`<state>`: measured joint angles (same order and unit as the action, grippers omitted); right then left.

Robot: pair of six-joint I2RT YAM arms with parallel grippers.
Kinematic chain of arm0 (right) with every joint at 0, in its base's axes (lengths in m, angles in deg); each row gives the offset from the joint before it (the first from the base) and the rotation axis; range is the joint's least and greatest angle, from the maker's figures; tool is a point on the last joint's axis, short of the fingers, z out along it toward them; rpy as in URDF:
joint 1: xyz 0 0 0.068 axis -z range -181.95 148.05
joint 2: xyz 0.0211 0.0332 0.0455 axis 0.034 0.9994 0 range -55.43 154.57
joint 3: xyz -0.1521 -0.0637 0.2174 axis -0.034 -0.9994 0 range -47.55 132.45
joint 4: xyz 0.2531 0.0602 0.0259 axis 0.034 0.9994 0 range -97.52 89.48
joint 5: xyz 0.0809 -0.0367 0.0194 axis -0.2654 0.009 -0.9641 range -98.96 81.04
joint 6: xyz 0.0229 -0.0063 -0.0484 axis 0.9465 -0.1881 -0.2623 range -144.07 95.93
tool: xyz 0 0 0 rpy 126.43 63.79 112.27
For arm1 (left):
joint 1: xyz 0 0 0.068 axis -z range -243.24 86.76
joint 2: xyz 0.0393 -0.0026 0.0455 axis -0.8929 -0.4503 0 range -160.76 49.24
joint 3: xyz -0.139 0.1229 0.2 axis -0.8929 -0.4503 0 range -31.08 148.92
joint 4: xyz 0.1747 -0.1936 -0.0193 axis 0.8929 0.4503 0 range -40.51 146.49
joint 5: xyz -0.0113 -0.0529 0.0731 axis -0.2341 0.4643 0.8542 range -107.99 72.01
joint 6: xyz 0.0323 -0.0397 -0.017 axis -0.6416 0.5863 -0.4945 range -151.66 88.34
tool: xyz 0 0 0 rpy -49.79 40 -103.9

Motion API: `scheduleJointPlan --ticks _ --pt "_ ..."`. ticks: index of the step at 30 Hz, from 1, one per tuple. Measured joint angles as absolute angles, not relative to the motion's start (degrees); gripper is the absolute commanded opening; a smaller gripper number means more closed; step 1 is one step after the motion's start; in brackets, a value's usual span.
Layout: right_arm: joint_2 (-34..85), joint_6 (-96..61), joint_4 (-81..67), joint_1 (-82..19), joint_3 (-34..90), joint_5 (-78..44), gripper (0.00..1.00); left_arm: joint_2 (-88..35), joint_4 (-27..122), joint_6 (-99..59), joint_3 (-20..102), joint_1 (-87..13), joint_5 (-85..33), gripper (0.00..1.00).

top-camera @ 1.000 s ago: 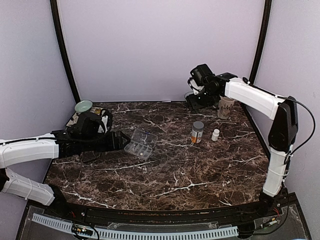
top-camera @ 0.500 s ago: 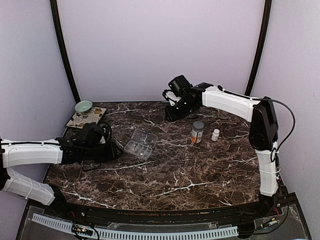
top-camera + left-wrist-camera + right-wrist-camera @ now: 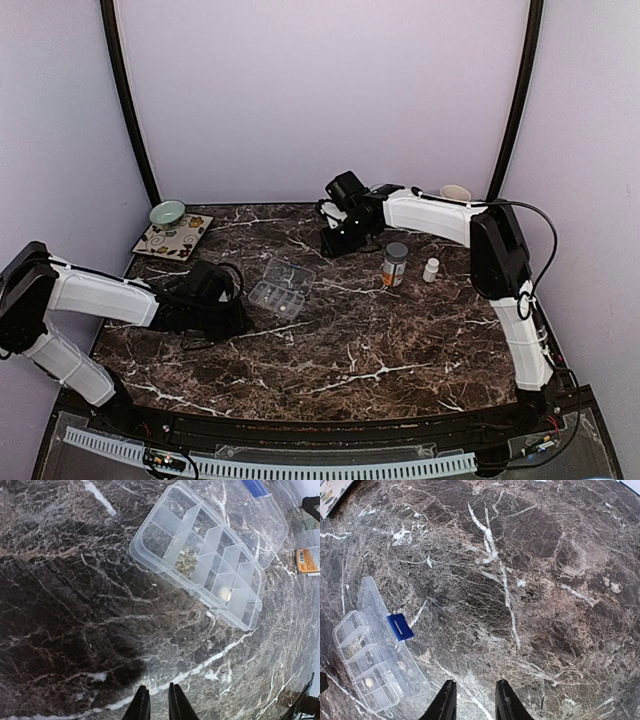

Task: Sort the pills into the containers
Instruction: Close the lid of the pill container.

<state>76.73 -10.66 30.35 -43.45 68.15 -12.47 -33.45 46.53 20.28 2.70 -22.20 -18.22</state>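
Left wrist view: the left end effector (image 3: 157, 694), nearly clenched on nothing, hangs over the worktop (image 3: 75, 610). The organizer box (image 3: 200, 560) lies ahead and slightly to its right, lid open, long axis slanting away leftward. Farther off, the right end effector (image 3: 475, 689), slightly parted and empty, has the box ahead-left; the left arm looks nearer.

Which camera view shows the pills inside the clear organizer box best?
Left wrist: the organizer box lies close, its pills distinct. Right wrist shows the organizer box smaller, contents vague; top external shows it only in outline.
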Motion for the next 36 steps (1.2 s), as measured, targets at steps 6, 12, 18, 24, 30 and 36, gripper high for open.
scheduleJointPlan --ticks 6,12,18,24,30,36 --pt "79.4 -10.5 29.7 -43.2 69.1 -13.2 0.23 -38.8 45.5 21.0 4.8 -22.2 -18.6 0.14" --pt "80.9 -10.4 29.5 -42.7 69.1 -14.9 0.23 -42.2 44.8 21.1 8.2 -22.2 -18.6 0.14" --pt "81.7 -10.4 27.6 -42.4 69.0 -18.1 0.22 -45.3 44.8 21.1 11.0 -22.2 -18.5 0.14" --pt "82.4 -10.4 25.4 -42.3 68.3 -21.7 0.22 -47.3 44.6 21.3 13.1 -22.5 -18.5 0.15" --pt "82.6 -10.2 23.5 -42.0 66.1 -25.9 0.22 -47.5 44.4 21.5 13.1 -22.9 -18.5 0.15" --pt "82.6 -10.1 20.5 -42.0 63.3 -30.9 0.22 -47.6 44.9 21.5 13.6 -23.2 -17.8 0.15"
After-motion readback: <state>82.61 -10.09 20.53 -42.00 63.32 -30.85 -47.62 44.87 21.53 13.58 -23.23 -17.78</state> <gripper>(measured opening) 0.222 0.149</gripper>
